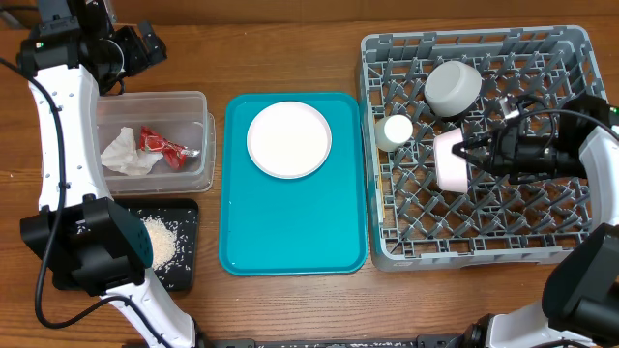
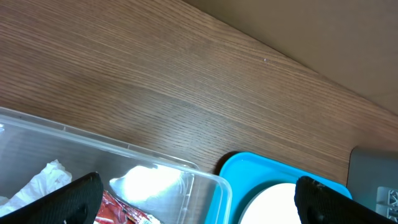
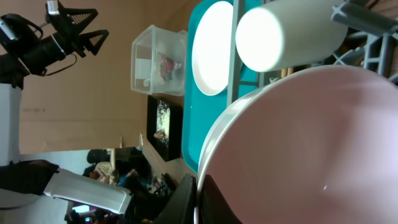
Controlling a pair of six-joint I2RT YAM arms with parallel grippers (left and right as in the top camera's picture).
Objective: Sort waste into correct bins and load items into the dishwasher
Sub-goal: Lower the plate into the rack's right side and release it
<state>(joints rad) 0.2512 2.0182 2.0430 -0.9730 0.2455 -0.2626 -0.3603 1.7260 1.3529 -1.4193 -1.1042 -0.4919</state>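
1. The smaller pink dish (image 1: 448,161) is seen standing on edge at the centre of the dish rack (image 1: 571,58), in the right half of the overhead frame. Its rim is pinched by the right gripper (image 1: 467,150), which enters from the right edge.
2. In the right wrist view, the dish rim is seen running between the two dark fingers (image 3: 186,202) at the bottom edge. The dish itself fills the lower right.
3. The left gripper (image 1: 145,43) is found at the upper left, over bare table beyond the clear tub (image 1: 198,101). Its jaws are spread wide with nothing between them, and one finger (image 2: 74,199) appears in each bottom corner of the left wrist view.
4. A white cup (image 1: 395,130) is noted just left of the dish, and a grey bowl (image 1: 453,87) above it. Both are inside the rack.
5. The surface is a wood-grain table (image 1: 290,48). A teal tray (image 1: 290,232) at centre carries a large pale plate (image 1: 288,138) in its upper half.
6. The tub holds a crumpled napkin (image 1: 124,152) and a red wrapper (image 1: 160,145). A black tray (image 1: 184,208) at lower left holds rice-like grains (image 1: 160,240).
7. Room clutter at the lower left of the right wrist view is too blurred to identify.
8. The dish is pale pink, smooth and glossy, with a lighter rim.
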